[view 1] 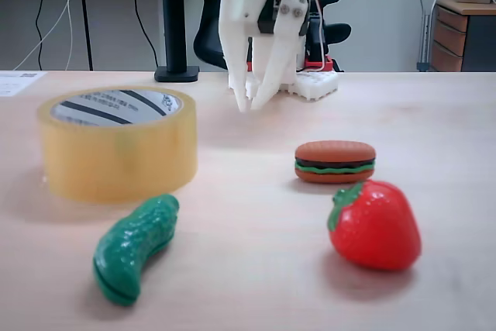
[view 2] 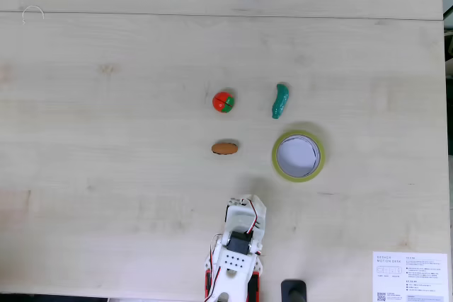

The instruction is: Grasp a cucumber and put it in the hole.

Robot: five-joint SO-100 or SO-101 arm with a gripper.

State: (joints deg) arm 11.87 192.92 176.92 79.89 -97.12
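Fixed view at table level: nearest us we log the cucumber (view 1: 133, 247) lying on the table (view 1: 248, 292) at left, the strawberry (view 1: 376, 225) at right. Behind the cucumber stands the tape roll (view 1: 116, 153), its hole (view 1: 116, 106) facing up; the hamburger (view 1: 335, 162) sits behind the strawberry. Farthest back, the gripper (view 1: 249, 104) hangs above the table, fingers nearly together, holding nothing.

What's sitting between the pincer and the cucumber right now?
Nothing lies directly between them. In the top-down fixed view, bare table separates the pincer from the cucumber; the tape roll sits just right of that line, the hamburger left.
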